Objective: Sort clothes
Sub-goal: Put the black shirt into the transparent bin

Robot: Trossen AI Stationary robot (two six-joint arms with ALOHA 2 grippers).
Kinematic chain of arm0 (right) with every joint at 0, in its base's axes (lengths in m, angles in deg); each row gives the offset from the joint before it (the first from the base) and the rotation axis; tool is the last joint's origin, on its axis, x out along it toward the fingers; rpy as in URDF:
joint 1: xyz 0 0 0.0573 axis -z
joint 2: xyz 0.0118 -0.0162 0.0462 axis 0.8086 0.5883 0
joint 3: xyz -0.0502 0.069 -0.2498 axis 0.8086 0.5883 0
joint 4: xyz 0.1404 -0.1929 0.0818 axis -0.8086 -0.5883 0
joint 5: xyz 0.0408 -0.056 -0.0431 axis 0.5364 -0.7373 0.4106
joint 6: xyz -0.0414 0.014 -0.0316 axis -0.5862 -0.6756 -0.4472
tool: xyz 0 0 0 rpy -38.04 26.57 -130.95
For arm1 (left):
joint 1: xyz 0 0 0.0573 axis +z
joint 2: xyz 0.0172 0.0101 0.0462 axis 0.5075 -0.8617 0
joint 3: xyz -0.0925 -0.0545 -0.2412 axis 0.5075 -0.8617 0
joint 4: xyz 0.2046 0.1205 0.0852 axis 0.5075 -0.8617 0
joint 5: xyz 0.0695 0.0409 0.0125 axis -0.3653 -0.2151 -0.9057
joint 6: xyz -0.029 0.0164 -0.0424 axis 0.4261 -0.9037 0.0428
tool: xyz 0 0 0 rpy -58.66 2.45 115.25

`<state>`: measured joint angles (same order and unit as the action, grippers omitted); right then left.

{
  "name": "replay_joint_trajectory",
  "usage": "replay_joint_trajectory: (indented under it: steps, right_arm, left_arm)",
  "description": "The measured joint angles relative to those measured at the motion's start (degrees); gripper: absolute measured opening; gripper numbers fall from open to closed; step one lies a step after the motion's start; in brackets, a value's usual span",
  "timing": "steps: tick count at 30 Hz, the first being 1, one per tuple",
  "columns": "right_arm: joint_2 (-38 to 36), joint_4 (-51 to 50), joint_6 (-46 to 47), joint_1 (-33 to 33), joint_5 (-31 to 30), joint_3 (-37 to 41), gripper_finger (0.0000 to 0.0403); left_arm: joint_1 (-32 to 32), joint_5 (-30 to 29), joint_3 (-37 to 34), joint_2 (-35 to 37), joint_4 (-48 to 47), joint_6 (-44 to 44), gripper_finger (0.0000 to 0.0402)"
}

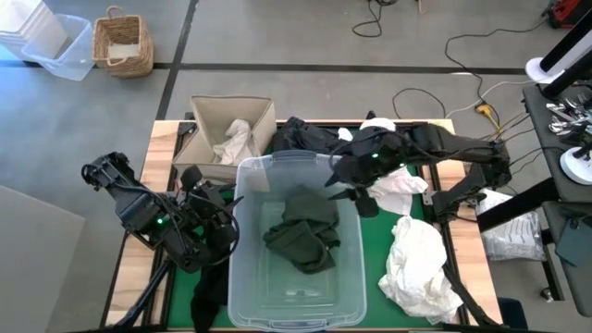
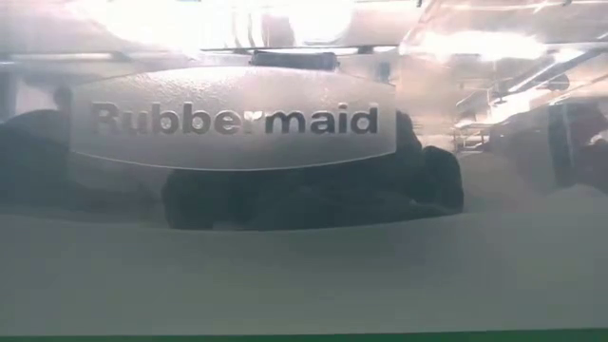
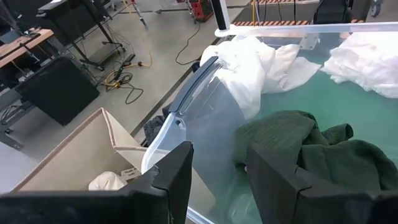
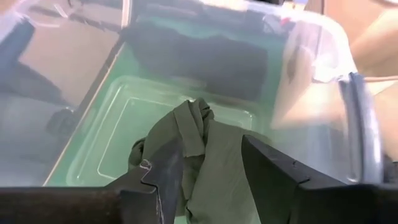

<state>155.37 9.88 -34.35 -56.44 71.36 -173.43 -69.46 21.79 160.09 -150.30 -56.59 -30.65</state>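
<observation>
- Tub (image 1: 248,277) fills the tabletop's centre; its 6 o'clock half is bare, green garment (image 1: 303,233) heaped toward 12.
- White clothes (image 1: 421,264) crowd 4 o'clock.
- Box (image 1: 208,116) blocks 11 o'clock.
- Dark clothes (image 1: 305,137) lie at 12.

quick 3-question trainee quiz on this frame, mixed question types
1. True or false: the dark olive garment lies inside the clear tub.
2. Which container holds a cream garment? A) clear tub B) beige fabric box C) neither
3. Fill in: the right pincer hovers over the tub's ____ rim.

Key
1. True.
2. B.
3. Right; the left pincer waits at the tub's left side, jaws open and empty. White garments remain on the table.
</observation>
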Motion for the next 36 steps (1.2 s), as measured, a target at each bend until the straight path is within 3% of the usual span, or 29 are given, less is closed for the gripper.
replay_joint_trajectory:
  steps: [11,23,36]
  right_arm:
    - [-9.4,-4.6,1.6,0.0,-10.5,0.0,0.0134]
    - [-17.0,-11.0,13.3,0.0,-19.6,4.2,0.0096]
    - [-23.3,-10.4,17.3,0.0,-21.5,15.2,0.0064]
  left_arm:
    - [0.0,0.0,0.0,0.0,0.2,0.1,0.0132]
    - [0.0,0.0,0.0,0.0,0.2,0.7,0.0132]
    - [0.0,0.0,0.0,0.0,0.2,0.7,0.0132]
